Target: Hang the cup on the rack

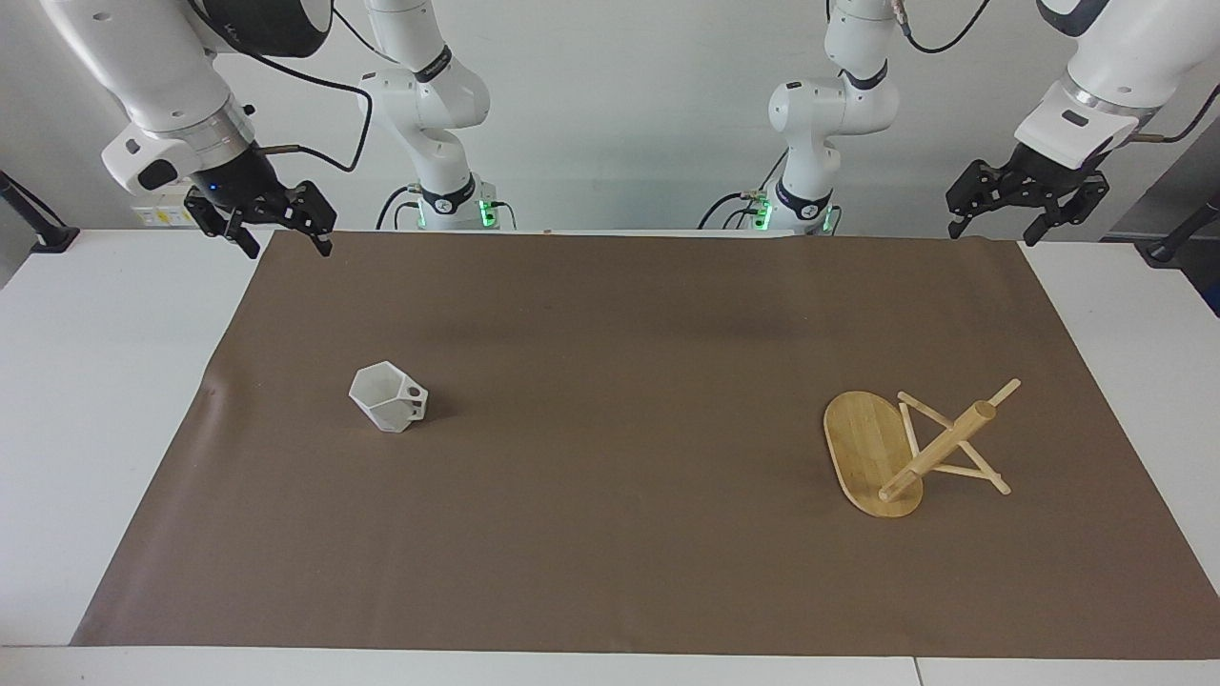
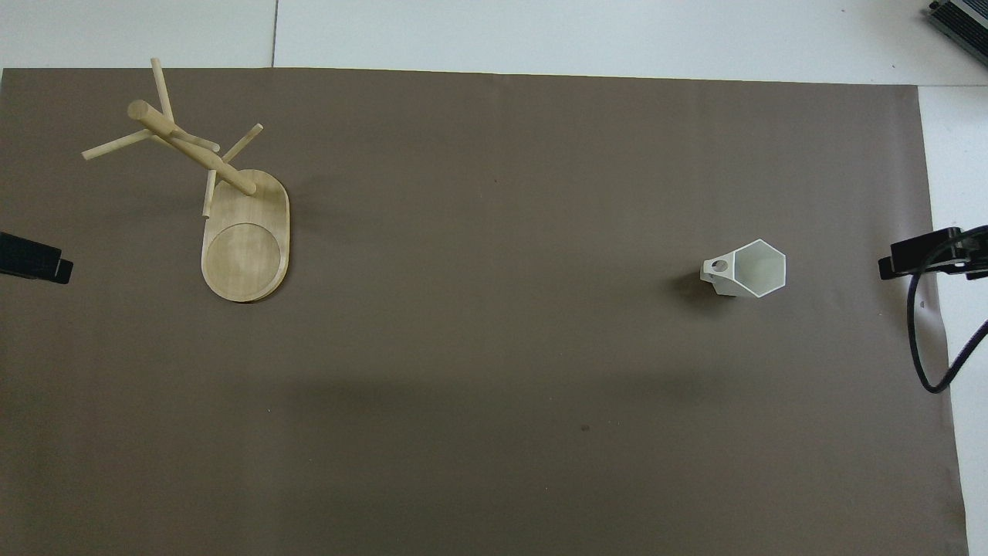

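White bench (image 1: pixel 57 400) under a plain wall, covered mostly by a brown mat (image 1: pixel 610 457), two arm bases at the wall end.

Over the mat's side at the right arm's end, about level with the cup: right claw (image 1: pixel 276 233), raised, fingers spread wide, nothing held. Seen from overhead only as a dark tip (image 2: pixel 922 255) at the frame edge, with a black cable looping beside it.

On the mat toward the right arm's end: cup (image 1: pixel 389 397), white, faceted, hexagonal rim. Standing upright with mouth up and open, seen straight into from overhead (image 2: pixel 752 268). Blocky handle with its hole turned toward the middle of the mat. Untouched, well apart from both claws.

Bare mat between cup and rack.

On the mat toward the left arm's end: rack (image 1: pixel 872 453), light bamboo, standing on its flat oval base, round post rising near one end of the base, thin pegs branching off near the top. From overhead (image 2: pixel 245 239), post and pegs at the end of the base farther from the robots. No cup on any peg.

Over the mat's side at the left arm's end: left claw (image 1: pixel 996 224), raised, fingers apart, empty. Overhead, only a dark tip (image 2: pixel 35 259) visible.
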You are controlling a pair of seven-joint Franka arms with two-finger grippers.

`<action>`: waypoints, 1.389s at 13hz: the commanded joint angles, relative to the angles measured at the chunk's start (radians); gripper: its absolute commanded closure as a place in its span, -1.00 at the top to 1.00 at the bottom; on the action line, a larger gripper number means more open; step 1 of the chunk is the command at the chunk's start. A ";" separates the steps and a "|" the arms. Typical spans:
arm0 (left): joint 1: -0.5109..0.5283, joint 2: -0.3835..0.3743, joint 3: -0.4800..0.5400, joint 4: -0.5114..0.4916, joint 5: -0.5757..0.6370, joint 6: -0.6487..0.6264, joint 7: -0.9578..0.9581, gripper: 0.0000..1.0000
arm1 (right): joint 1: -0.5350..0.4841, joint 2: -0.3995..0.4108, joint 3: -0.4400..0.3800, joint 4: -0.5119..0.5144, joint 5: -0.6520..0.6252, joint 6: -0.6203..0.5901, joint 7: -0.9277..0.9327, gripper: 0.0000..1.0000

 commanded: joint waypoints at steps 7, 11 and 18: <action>-0.009 -0.017 0.007 -0.015 0.004 -0.012 -0.013 1.00 | 0.000 -0.025 0.005 -0.026 -0.076 0.026 -0.059 1.00; -0.008 -0.017 0.007 -0.015 0.004 -0.014 -0.013 1.00 | 0.000 -0.026 0.006 -0.026 -0.127 0.028 -0.121 1.00; -0.008 -0.017 0.007 -0.017 0.004 -0.012 -0.016 1.00 | -0.001 -0.026 0.011 -0.024 -0.121 0.014 -0.129 1.00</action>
